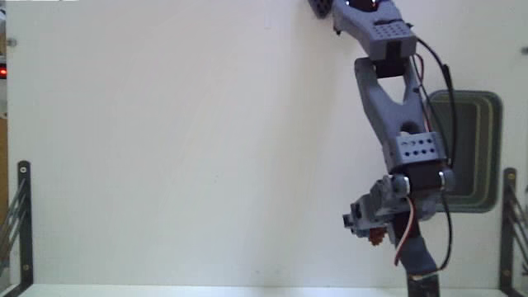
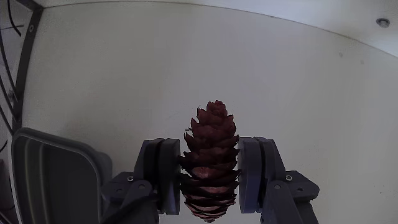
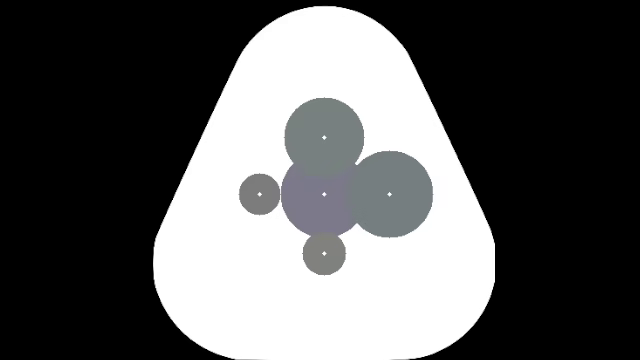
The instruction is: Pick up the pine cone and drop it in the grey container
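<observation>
Lower centre of wrist view: my tool (image 2: 210, 180) clamped on the pine cone (image 2: 211, 158), upright between both fingers
Lower left, same view: the grey container (image 2: 53, 177) on desk (image 2: 186, 68), apart from cone

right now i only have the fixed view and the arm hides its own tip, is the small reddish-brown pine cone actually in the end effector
Observer: Yes. In the wrist view the reddish-brown scaly pine cone is clamped between both pads of the end effector.
Operator: straight or skewed
Observer: Straight. Its long axis runs along the fingers, and its tip sticks out past them.
Operator: is it over the tub
Observer: No. The blue-grey rectangular plastic tub sits in the wrist view's lower left corner, off to the cone's left. Only the bare white table shows beyond the cone.
</observation>
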`<state>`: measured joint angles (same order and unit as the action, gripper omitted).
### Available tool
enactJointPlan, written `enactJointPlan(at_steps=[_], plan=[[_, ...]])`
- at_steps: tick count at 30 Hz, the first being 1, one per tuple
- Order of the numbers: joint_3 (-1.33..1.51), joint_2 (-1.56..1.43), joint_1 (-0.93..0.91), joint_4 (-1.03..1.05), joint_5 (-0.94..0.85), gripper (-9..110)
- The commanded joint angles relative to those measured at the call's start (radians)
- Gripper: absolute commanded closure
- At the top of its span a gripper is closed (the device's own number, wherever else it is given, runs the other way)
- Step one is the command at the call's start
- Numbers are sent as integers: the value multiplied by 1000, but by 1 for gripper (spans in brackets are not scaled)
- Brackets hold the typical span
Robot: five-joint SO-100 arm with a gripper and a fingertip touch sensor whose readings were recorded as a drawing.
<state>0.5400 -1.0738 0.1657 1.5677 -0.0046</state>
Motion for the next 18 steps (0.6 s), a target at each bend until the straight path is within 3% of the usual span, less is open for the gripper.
enactJointPlan(at_steps=[1, 18], plan=[[-48, -41, 16, 4, 5, 50], [-37, -50, 24, 2, 5, 50]])
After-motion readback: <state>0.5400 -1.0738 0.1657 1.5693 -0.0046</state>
